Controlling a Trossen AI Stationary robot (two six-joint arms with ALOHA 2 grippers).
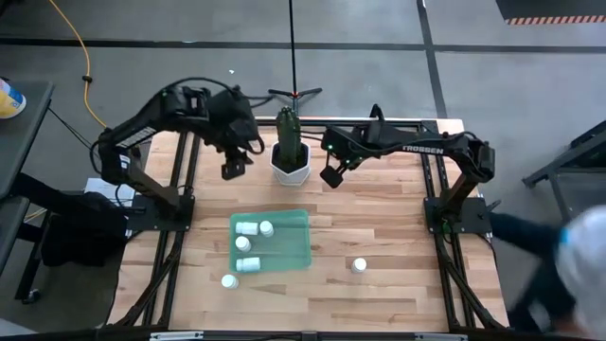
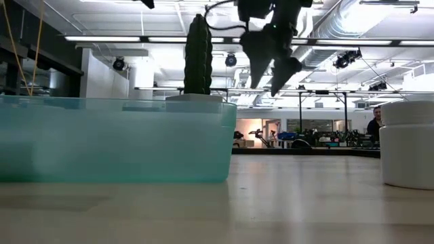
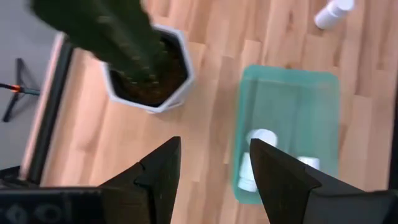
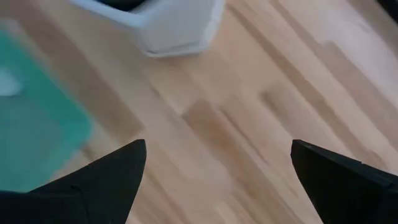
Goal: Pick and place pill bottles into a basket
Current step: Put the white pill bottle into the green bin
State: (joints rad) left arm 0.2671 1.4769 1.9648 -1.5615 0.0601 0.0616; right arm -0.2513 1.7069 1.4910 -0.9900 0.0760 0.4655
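The teal basket (image 1: 294, 248) lies on the wooden table near its front, with several white pill bottles (image 1: 247, 227) inside it. One bottle (image 1: 228, 280) stands just off its near left corner and another (image 1: 359, 265) stands to its right. My left gripper (image 1: 233, 169) hangs open and empty, high over the table left of the cactus pot; its wrist view looks down on the basket (image 3: 289, 99). My right gripper (image 1: 331, 176) hangs wide open and empty right of the pot, well above the table in the low view (image 2: 271, 64).
A white hexagonal pot with a tall green cactus (image 1: 290, 156) stands at the table's far middle, between my two grippers. Bare wood lies right of the basket around the lone bottle (image 2: 407, 142). Black arm frames run along both table sides.
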